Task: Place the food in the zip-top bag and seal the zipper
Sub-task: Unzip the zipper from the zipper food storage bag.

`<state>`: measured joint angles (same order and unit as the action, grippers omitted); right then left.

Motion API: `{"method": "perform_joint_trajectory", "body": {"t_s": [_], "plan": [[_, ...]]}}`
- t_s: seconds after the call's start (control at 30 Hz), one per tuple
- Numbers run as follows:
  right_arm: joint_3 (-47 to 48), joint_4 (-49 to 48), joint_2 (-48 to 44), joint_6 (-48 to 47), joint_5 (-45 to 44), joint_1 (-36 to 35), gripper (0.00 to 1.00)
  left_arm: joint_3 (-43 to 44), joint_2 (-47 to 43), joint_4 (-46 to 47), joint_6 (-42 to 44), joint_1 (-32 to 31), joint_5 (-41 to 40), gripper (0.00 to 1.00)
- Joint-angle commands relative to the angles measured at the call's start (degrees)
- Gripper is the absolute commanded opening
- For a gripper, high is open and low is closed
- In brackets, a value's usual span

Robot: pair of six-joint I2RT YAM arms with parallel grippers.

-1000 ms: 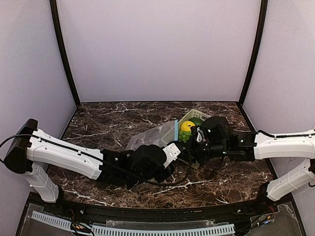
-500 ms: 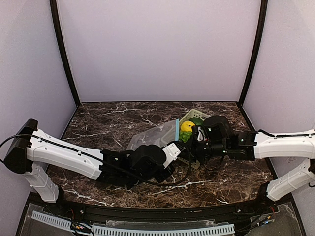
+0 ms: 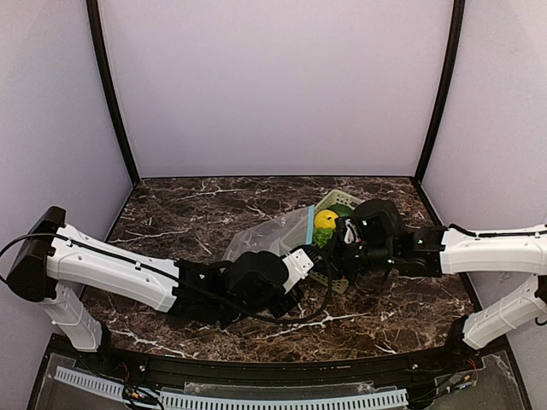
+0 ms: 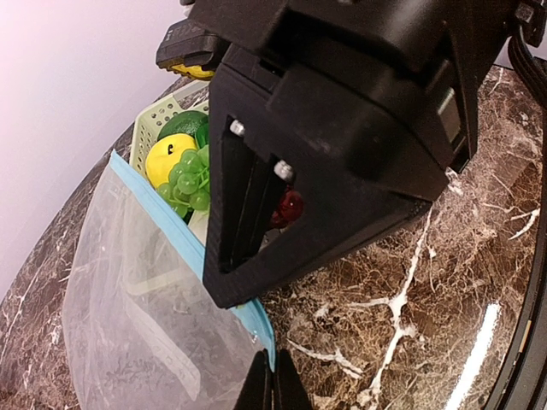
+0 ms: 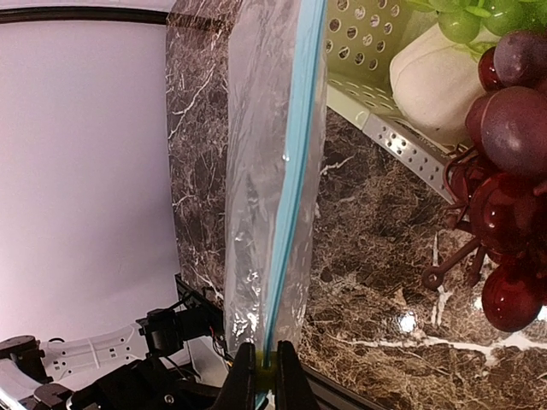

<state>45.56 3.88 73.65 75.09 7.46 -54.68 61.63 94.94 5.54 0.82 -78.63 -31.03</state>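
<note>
The dark, white-veined marble table (image 3: 171, 213) carries everything. At its middle is the clear, crinkly bag (image 3: 261, 239). Both tools pinch its blue zipper (image 5: 295, 171): the left gripper (image 4: 273, 389) and the right gripper (image 5: 265, 376) are each pressed together on the strip. The right gripper's black body blocks much of the left wrist view. Just beside the bag, a pale green lattice basket (image 4: 154, 120) holds a yellow lemon (image 4: 164, 161). The right wrist view shows a smooth white bulb (image 5: 436, 81) and glossy purple grapes (image 5: 513, 128) up close.
</note>
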Motion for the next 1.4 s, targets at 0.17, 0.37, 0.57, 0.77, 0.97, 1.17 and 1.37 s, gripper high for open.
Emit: {"method": "perform_joint_trajectory", "body": {"t_s": [0.17,0.37,0.57,0.77,0.97,1.17,1.37], "plan": [[-0.29,0.24,1.12,-0.60,-4.74,2.70,0.05,-2.32,-2.74,-3.27,-0.51,-0.65,1.14,0.01],[-0.11,0.20,1.30,-1.04,-4.91,3.29,0.05,-2.93,-3.38,-3.42,-0.47,-0.65,1.27,0.01],[0.12,0.18,1.43,-1.52,-4.92,4.01,0.05,-3.01,-3.68,-3.75,-0.49,-0.65,1.44,0.01],[0.32,0.18,1.46,-2.18,-5.00,4.95,0.05,-3.09,-4.00,-4.19,-0.54,-0.63,1.65,0.01],[0.32,0.23,1.54,-2.68,-4.92,5.92,0.05,-3.25,-4.35,-4.67,-0.60,-0.65,2.08,0.01],[0.40,0.18,1.76,-3.36,-4.76,7.04,0.05,-3.42,-4.79,-4.97,-0.55,-0.65,2.20,0.01],[0.63,0.20,1.92,-4.10,-4.57,8.38,0.05,-3.63,-5.18,-5.17,-0.51,-0.65,2.18,0.01]]}}
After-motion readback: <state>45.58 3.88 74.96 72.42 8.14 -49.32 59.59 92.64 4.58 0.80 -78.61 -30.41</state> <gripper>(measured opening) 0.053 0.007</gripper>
